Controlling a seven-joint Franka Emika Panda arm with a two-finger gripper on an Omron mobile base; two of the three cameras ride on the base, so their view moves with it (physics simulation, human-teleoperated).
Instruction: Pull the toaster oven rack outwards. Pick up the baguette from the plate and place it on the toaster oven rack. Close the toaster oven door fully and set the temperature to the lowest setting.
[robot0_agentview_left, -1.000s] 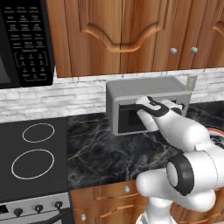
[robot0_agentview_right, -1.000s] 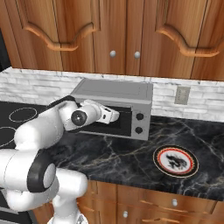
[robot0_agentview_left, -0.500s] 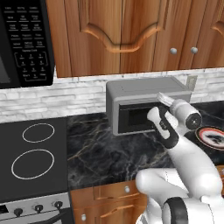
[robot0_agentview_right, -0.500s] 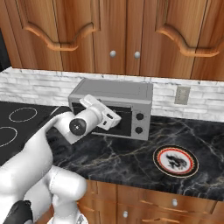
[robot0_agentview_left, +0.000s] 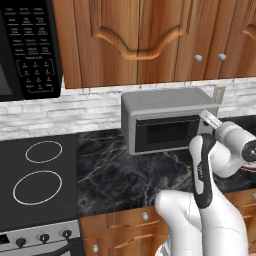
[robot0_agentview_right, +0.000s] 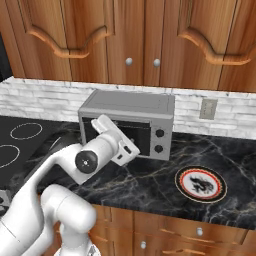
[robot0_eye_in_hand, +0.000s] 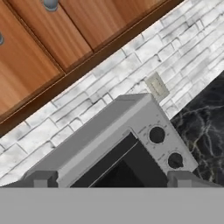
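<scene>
Progress looks close to complete, judging from how things lie. The oven (robot0_agentview_right: 127, 122) sits on the dark marble counter (robot0_agentview_right: 150, 180) against the brick backsplash, and its door (robot0_agentview_left: 167, 133) stands shut, flat against the front; nothing can be made out behind the dark glass. The plate (robot0_agentview_right: 201, 184) lies on the counter to the oven's right, well apart from it, and I see no baguette on it, only a dark print on its white centre, so the bread has probably gone inside onto the rack, though that stays hidden. The gripper (robot0_agentview_right: 116, 141) hangs just in front of the oven's upper front with its jaws spread wide, holding nothing; in the hand view the two knobs (robot0_eye_in_hand: 157, 134) sit just above the right fingertip (robot0_eye_in_hand: 183, 178). What seems left is the temperature setting: which knob governs it, and where it points, is too small to read.
</scene>
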